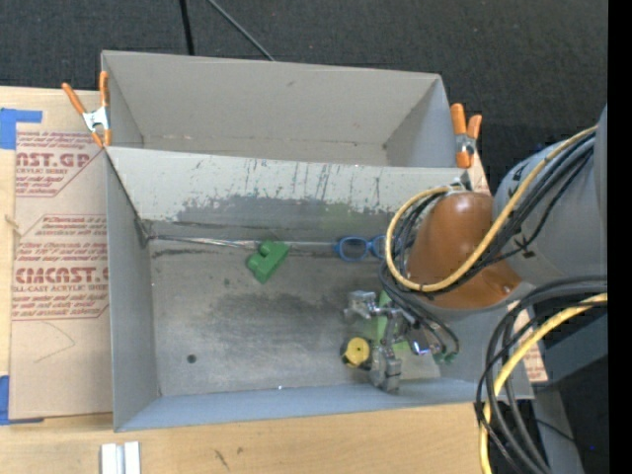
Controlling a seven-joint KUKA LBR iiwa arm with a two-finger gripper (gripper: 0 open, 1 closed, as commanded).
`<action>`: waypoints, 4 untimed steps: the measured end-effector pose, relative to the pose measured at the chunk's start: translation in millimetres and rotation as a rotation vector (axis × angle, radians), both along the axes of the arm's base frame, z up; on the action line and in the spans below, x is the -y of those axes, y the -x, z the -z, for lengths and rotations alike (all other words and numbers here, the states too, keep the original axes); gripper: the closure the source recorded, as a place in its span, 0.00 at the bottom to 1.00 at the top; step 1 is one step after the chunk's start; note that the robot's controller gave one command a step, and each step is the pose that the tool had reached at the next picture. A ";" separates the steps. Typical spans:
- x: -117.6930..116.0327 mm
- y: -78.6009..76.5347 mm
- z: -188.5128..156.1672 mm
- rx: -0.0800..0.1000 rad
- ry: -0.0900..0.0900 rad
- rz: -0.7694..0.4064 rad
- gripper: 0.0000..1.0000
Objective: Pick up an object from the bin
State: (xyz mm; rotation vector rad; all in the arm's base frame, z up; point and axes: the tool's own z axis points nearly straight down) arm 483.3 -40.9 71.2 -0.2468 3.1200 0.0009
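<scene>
In the camera view, the gripper point(387, 363) is hanging low near the front right corner of the bin point(128, 294) — whether it is open or closed I cannot tell. Nothing is being lifted, so the pick looks not yet done. A small roundish yellow piece point(355, 352) is lying just beside the gripper — likely the target. A green block point(267, 260) and a blue ring point(351, 248) are lying by the back wall.
</scene>
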 end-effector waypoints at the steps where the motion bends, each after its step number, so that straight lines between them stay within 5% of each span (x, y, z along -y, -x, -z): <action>1: 0.9 1.6 0.7 -0.006 0.001 0.001 1.00; 2: -12.7 -26.5 -106.8 -0.002 0.002 -0.009 1.00; 3: -30.5 -4.7 -178.5 -0.006 0.005 -0.531 1.00; 4: -51.1 -28.6 -172.8 -0.007 0.004 -0.677 1.00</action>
